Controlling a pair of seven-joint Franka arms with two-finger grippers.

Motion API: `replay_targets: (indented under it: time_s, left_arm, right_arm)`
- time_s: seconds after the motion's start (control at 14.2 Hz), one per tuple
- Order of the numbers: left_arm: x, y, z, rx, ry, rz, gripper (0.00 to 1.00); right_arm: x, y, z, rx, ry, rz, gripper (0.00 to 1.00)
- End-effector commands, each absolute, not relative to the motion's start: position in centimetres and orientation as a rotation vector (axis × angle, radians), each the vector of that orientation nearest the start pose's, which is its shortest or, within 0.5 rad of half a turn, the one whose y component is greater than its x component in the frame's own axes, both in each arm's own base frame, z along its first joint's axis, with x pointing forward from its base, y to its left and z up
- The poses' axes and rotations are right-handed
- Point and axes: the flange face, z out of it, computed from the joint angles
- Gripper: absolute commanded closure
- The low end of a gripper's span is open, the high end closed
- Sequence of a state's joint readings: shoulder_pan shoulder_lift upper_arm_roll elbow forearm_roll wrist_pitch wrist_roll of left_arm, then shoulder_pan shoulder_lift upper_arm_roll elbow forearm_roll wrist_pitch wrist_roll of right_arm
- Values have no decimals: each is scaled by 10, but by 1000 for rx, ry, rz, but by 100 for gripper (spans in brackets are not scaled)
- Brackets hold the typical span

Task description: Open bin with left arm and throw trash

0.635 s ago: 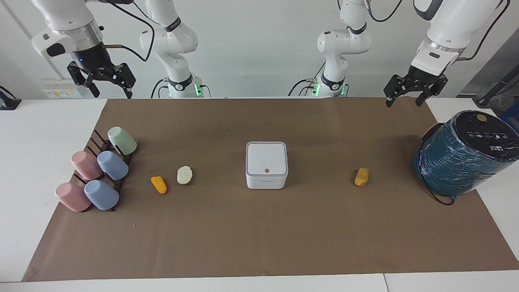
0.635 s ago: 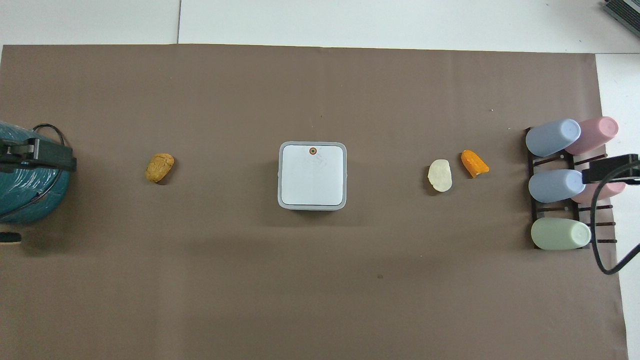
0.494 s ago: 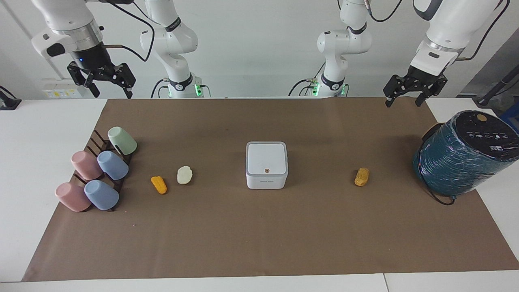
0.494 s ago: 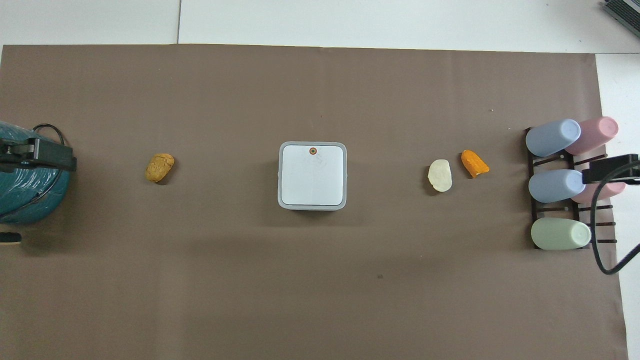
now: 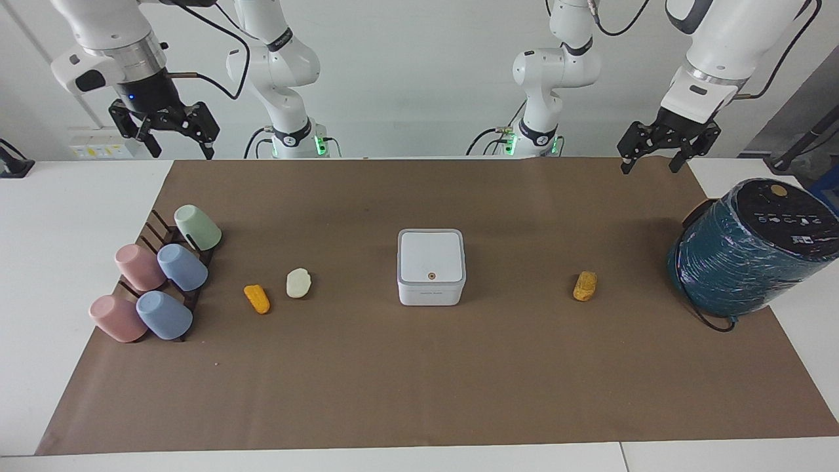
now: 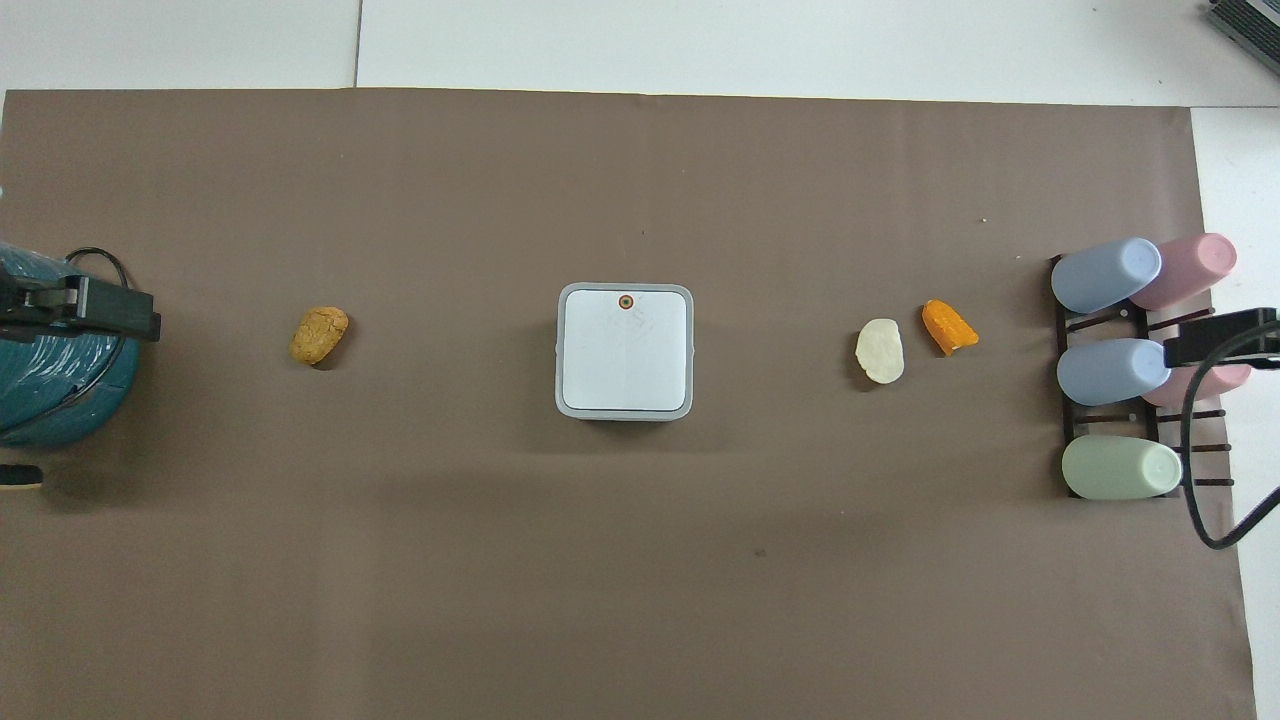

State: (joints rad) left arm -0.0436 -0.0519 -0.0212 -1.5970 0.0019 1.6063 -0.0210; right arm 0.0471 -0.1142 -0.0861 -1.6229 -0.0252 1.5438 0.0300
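The white square bin (image 5: 430, 265) stands shut in the middle of the brown mat, and it shows in the overhead view (image 6: 625, 350) too. A yellow-orange lump (image 5: 585, 286) lies toward the left arm's end. A cream lump (image 5: 298, 283) and an orange lump (image 5: 257, 298) lie side by side toward the right arm's end. My left gripper (image 5: 649, 166) hangs open and empty, high over the mat at its own end. My right gripper (image 5: 182, 152) hangs open and empty, high over the mat's edge at its own end.
A large teal wrapped cylinder (image 5: 754, 246) lies at the left arm's end, with a black cable under it. A dark rack (image 5: 155, 228) with several pastel cups, among them a green one (image 5: 198, 227), stands at the right arm's end. The brown mat (image 5: 419, 380) covers the white table.
My left gripper has shifted slightly toward the middle of the table. The bin, the lumps and the right arm have not moved.
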Motion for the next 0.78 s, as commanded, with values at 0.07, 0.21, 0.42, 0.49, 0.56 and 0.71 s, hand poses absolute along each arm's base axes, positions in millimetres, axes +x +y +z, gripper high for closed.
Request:
replay_targets:
  time_s: [0.07, 0.21, 0.42, 0.49, 0.56, 0.71]
  left_arm:
    - [543, -44, 648, -3141, 101, -233, 0]
    - [543, -68, 649, -3139, 170, -267, 0]
    - [550, -110, 634, -3141, 279, -279, 54]
    - [554, -129, 625, -3139, 327, -305, 80]
    - [553, -148, 614, -3137, 377, -307, 90]
    - [549, -185, 592, -3132, 469, -318, 100]
  right_arm:
    - [508, -25, 661, -3144, 128, -48, 0]
    - [508, -24, 661, -3145, 124, -48, 0]
    - [507, -25, 660, -3145, 128, -36, 0]
    - [501, -25, 660, -3144, 126, 10, 0]
    - [500, -22, 660, -3162, 117, 13, 0]
    - [507, -20, 658, -3161, 115, -43, 0]
